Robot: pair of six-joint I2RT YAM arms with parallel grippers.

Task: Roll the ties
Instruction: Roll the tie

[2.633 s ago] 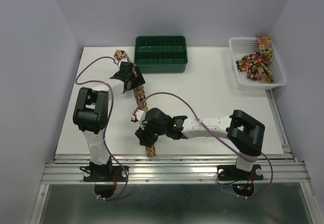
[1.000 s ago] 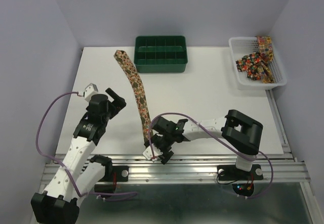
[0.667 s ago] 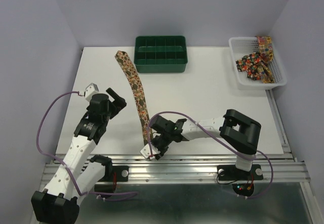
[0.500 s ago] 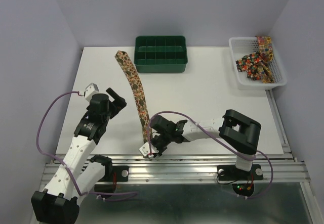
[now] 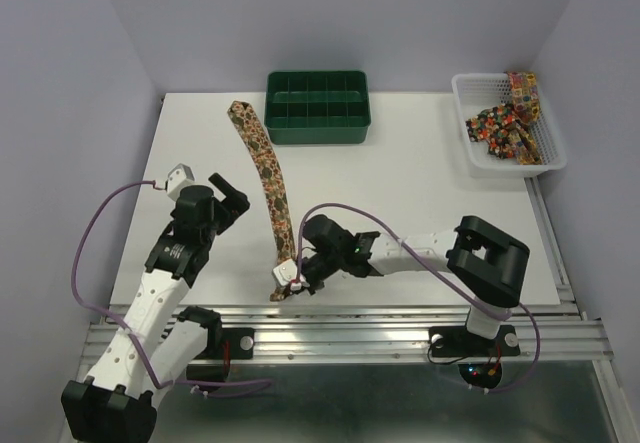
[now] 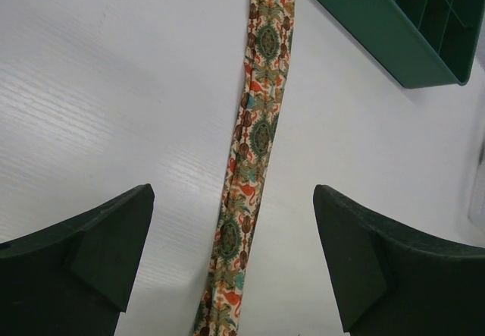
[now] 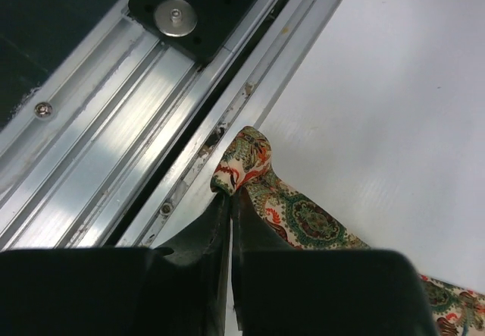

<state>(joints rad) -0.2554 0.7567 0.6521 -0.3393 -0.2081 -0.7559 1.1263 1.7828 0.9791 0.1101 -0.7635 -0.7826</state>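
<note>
Tie end pinched at the near edge

Tie (image 5: 268,178): one long printed strip lying flat on the table (image 5: 420,193), running from just left of the tray (image 5: 318,106) down to the near edge. It looks like thin, limp cloth. My guess is that it weighs almost nothing, buckles if pushed, and slides easily on the smooth white top. The best hold is probably right at the end and across the full width, so the first turn starts square.

The right gripper (image 5: 297,278) has only an edge of the cloth near the end. Its fingers are pressed together on the near end, which stands up in a small fold (image 7: 241,161) beside the rail (image 7: 114,124).

The left gripper (image 5: 228,195) is spread wide and empty, left of the strip and clear of it. In its wrist view the cloth (image 6: 254,146) runs between the two fingers.

Spare ties (image 5: 505,118) sit bunched in the basket (image 5: 548,158), well apart.

Hard to tell:
- The fingers hide how much cloth is caught between them.
- From above, the arm covers the pinched end.
- The left wrist view cuts the strip off at top and bottom.
- The heap in the basket cannot be counted.
</note>
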